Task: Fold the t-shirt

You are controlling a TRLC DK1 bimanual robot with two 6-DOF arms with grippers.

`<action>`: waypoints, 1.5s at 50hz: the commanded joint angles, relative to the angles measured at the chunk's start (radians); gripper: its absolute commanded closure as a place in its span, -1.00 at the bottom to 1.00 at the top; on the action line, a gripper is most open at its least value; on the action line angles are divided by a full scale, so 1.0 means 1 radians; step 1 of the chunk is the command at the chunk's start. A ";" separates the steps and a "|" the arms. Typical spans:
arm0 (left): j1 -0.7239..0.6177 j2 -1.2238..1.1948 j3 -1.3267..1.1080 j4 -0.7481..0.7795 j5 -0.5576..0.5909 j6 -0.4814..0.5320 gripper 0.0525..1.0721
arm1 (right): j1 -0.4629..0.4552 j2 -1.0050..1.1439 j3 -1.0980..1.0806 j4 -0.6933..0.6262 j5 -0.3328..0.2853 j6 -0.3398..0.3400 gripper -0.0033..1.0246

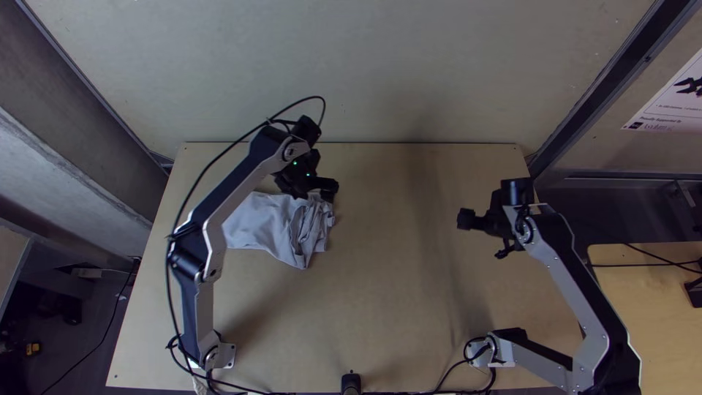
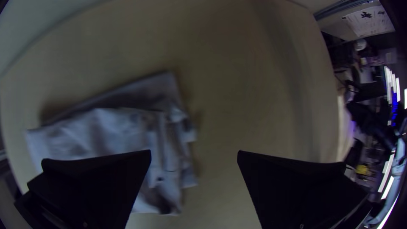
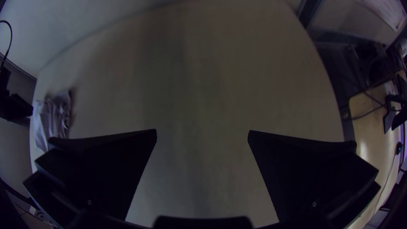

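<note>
I log the t-shirt [image 1: 267,225] rumpled on the left of the table [image 1: 387,292]; long axis seemingly crosswise; it lies just nearward of my left gripper [image 2: 194,151], fingers apart; right gripper [image 3: 202,130], also spread, well off; left suits the next grasp.

Left end effector [image 1: 314,190], fingers [image 2: 101,182] apart

Illegible print on a wall poster [image 1: 676,106]
</note>
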 commanded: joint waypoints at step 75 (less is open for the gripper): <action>0.625 -1.925 -1.675 1.131 -0.115 0.380 -0.92 | -0.075 -1.106 -0.488 0.557 0.007 -0.436 -0.92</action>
